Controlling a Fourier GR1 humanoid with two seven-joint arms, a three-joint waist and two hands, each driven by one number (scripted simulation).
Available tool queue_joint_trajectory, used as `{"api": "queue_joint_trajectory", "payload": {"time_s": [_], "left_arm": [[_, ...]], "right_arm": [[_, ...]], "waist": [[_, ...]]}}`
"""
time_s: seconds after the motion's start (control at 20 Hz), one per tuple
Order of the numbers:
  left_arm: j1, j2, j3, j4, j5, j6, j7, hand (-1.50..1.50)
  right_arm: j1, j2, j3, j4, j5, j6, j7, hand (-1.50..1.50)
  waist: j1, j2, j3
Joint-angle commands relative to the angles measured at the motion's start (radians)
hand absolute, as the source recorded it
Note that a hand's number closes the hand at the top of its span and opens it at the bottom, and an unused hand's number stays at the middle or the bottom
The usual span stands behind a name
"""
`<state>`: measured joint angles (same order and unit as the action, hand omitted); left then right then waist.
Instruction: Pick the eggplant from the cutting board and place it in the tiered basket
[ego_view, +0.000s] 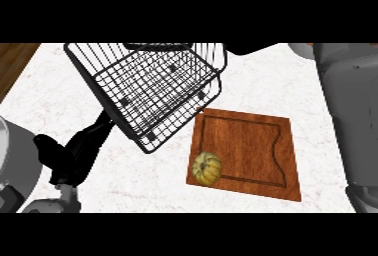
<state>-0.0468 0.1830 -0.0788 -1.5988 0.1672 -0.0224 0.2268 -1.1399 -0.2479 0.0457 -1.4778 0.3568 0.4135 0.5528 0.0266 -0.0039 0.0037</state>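
A round, ribbed, yellow-green vegetable (207, 167) lies on the near left corner of the brown wooden cutting board (255, 145); it is the only thing on the board. The black wire tiered basket (159, 87) stands tilted in the view, just left of and behind the board. My left hand (70, 152) is low at the left, near the basket's foot, with its fingers relaxed and holding nothing. My right forearm (351, 115) runs up the right edge. A dark shape (255, 47) at the top edge may be my right hand.
The counter top (148, 185) is white marble, with a strip of wooden floor (15, 60) past its far left corner. A grey rounded body part (11, 165) shows at the left edge.
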Motion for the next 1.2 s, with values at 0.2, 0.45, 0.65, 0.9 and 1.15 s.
{"api": "queue_joint_trajectory", "payload": {"time_s": [0.2,0.45,0.65,0.9,1.15], "left_arm": [[-0.107,-0.050,-0.038,0.044,-0.030,0.017,0.036,0.00],[-0.087,-0.016,-0.004,0.063,0.003,-0.037,0.028,0.00],[-0.075,-0.052,-0.037,0.066,-0.028,-0.023,-0.010,0.00],[-0.104,-0.052,-0.018,0.084,-0.007,-0.041,-0.003,0.00],[-0.175,-0.049,-0.034,0.059,-0.021,-0.031,0.081,0.00]], "right_arm": [[-0.112,0.118,0.018,0.315,0.111,-0.168,-0.102,1.50],[-0.190,0.235,0.019,0.492,0.146,-0.295,-0.157,1.50],[-0.212,0.246,0.062,0.653,0.114,-0.406,-0.265,1.50],[-0.275,0.247,0.078,0.826,0.014,-0.492,-0.301,1.50],[-0.304,0.248,0.088,0.848,-0.269,-0.507,-0.337,-1.50]], "waist": [[-0.008,0.013,-0.005],[-0.004,0.013,-0.005],[0.013,0.018,-0.005],[0.031,0.023,-0.006],[0.062,0.027,-0.006]]}}
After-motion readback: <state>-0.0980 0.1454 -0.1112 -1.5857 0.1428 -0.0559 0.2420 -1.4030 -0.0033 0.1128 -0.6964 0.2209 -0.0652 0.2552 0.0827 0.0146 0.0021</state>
